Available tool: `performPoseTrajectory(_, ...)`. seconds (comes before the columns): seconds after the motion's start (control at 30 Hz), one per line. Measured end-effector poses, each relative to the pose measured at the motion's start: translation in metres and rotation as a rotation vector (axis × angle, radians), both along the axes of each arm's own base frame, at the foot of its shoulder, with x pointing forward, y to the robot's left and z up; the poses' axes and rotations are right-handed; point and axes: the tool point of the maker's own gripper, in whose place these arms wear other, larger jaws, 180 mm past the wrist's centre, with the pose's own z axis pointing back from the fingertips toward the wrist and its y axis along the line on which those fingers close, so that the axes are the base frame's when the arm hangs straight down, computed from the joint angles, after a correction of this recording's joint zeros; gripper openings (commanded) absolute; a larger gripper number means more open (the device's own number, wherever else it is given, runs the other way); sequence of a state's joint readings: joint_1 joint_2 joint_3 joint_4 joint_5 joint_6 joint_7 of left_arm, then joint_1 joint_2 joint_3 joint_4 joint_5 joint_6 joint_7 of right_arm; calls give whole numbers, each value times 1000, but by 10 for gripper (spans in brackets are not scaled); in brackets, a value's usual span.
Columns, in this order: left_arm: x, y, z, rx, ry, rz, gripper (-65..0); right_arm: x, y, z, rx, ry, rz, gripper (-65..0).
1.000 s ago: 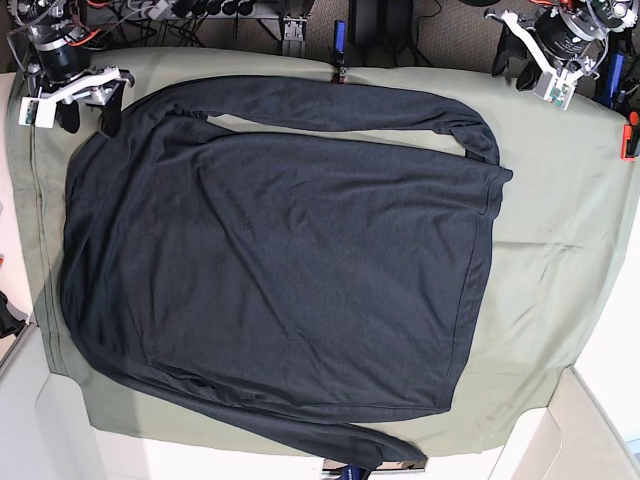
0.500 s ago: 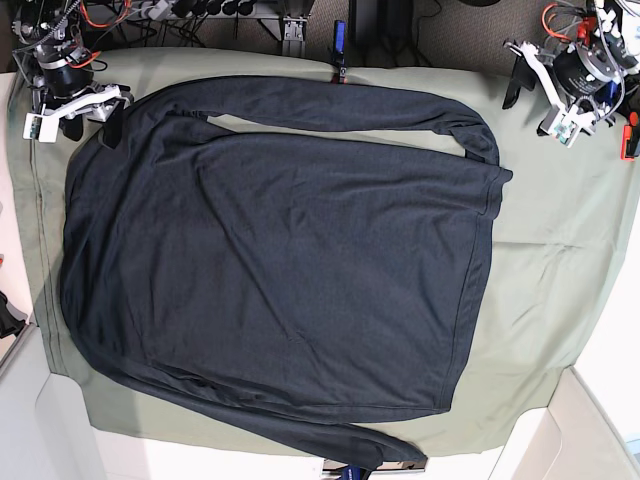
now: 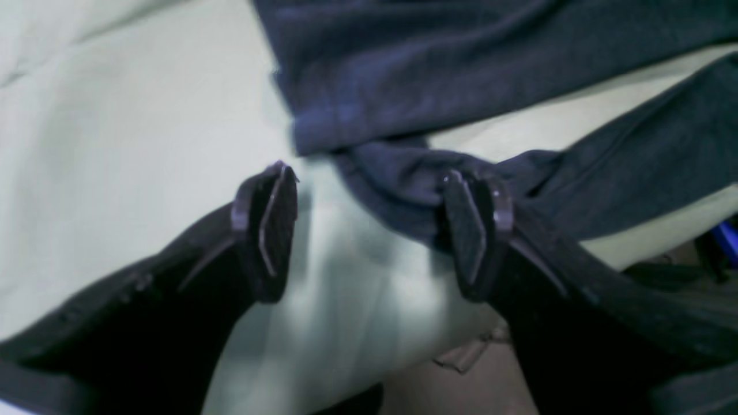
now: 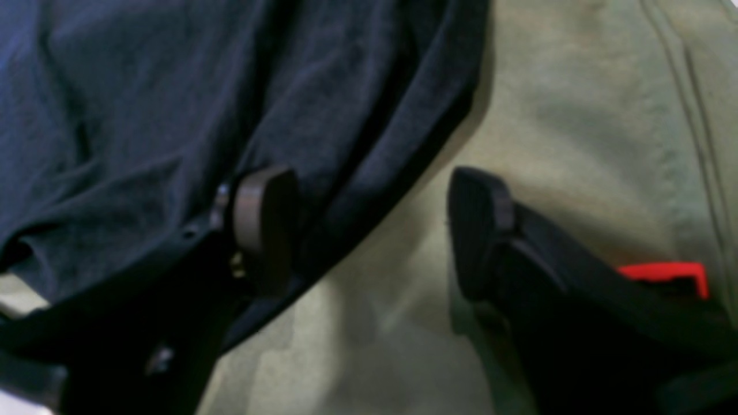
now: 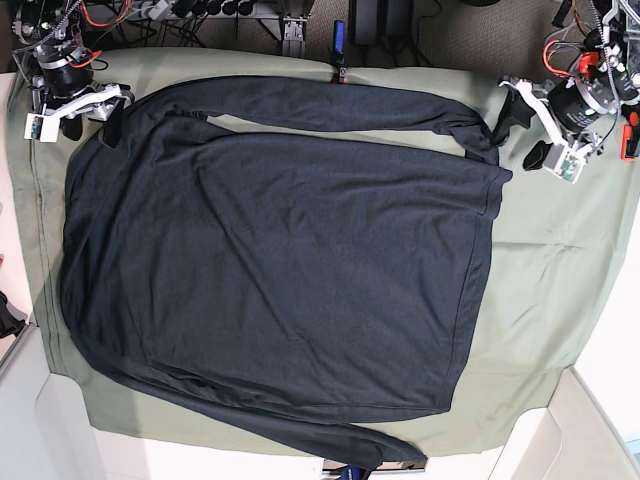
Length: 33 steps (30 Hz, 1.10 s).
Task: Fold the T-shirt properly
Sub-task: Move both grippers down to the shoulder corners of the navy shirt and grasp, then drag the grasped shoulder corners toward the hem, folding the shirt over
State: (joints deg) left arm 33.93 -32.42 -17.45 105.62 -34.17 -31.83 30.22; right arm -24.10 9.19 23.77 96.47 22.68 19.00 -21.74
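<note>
The dark navy long-sleeved T-shirt of thin knit fabric (image 5: 280,270) lies spread flat over the olive-green cloth (image 5: 560,260) that covers the surface. In the base view the shirt's body fills the middle of the cloth. One sleeve runs along the far edge, from the corner near the right gripper (image 5: 92,112) across to a bunched end near the left gripper (image 5: 521,133). The other sleeve trails along the near edge, and its cuff reaches the rim of the cloth at the bottom of that view.

The left gripper's jaws stand partly open. In the left wrist view, one black fingertip (image 3: 475,230) sits over the crumpled end of the sleeve, while the other is over bare olive cloth beside the shirt's hemmed corner. Between them shows only cloth and the sleeve's edge; nothing is pinched. Whether the fingertip presses the fabric or hangs above it cannot be told, as the view is blurred.

The right gripper's jaws are spread wide. In the right wrist view, one rounded pad (image 4: 268,225) is over the folded dark edge of the shirt and the other is over the green cloth, so the shirt's border runs diagonally between them. No fabric is gripped. A small red object (image 4: 663,271) shows past the outer finger, partly hidden by it.

At the back of the surface, a blue clamp (image 5: 339,40) stands by the middle of the far edge.
</note>
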Motion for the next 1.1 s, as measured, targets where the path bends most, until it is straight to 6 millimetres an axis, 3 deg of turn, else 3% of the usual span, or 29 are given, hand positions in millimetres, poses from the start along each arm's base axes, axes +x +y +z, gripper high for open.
performPoseTrajectory(0.13, -8, -24, -25, 1, 69, -75, -215, 0, 0, 0, 0, 0, 0, -244)
performPoseTrajectory(0.37, -2, -24, -35, 21, 81, -87, -229, 0, 0, 0, 0, 0, 0, -245)
performPoseTrajectory(0.43, -2, -24, -35, 20, 82, -85, -333, 0, 0, 0, 0, 0, 0, -245)
performPoseTrajectory(0.5, -1, -23, -35, 29, 81, -87, -537, 2, 0, 1, 0, -5, 0, -265)
performPoseTrajectory(0.53, -1, -22, -36, 39, 77, -90, -630, 4, 0, 2, 0, -10, 0, -308)
performPoseTrajectory(0.57, 0, -21, -36, 55, 73, -98, -650, 6, 0, 3, 1, -14, -1, -371)
performPoseTrajectory(0.7, -2, -18, -39, 90, 83, -107, -650, 6, 2, 3, 8, -17, -2, -650)
performPoseTrajectory(0.9, -9, 0, -33, 139, 143, -65, -650, -1, 5, -5, 17, 40, 9, -650)
performPoseTrajectory(1.1, -23, -4, 10, 105, 70, -84, -650, -2, 14, 11, 6, 72, 61, -650)
